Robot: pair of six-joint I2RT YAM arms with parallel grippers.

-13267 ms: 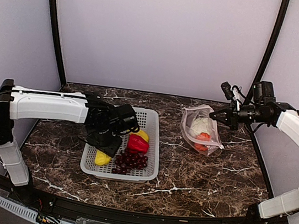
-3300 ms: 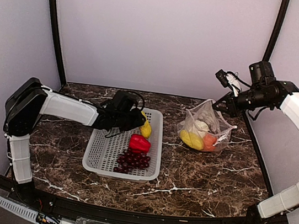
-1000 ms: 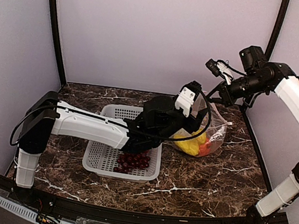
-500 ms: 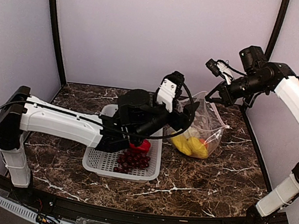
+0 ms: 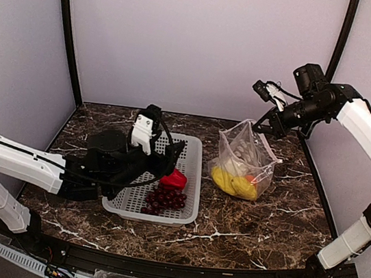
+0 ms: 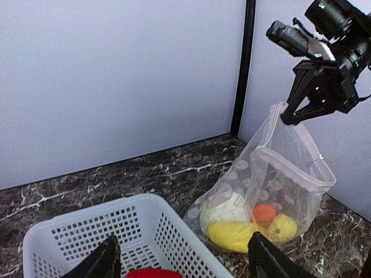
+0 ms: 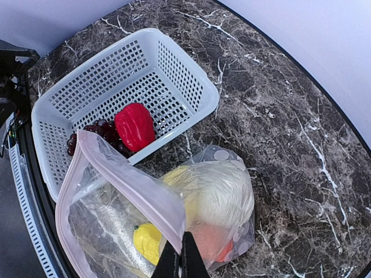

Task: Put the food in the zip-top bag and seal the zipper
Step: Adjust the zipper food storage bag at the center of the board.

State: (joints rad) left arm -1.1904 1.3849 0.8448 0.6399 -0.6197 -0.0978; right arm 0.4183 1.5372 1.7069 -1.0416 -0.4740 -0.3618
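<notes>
The clear dotted zip-top bag stands open on the table, right of the basket. It holds the white-green cauliflower, the orange tomato and two yellow pieces. My right gripper is shut on the bag's top edge at the whitish-pink zipper strip and holds the mouth up; its fingertips pinch the strip. My left gripper is open and empty above the basket, its fingers spread wide. The red pepper and the dark red grape bunch lie in the basket.
The grey-white perforated basket sits mid-table, left of the bag; it also shows in the right wrist view. Purple walls and black corner posts enclose the back and sides. The dark marble table lies in front.
My left arm has drawn back leftward from the bag's mouth to above the basket, its gripper empty. The right gripper still holds the bag's edge, slightly higher.
</notes>
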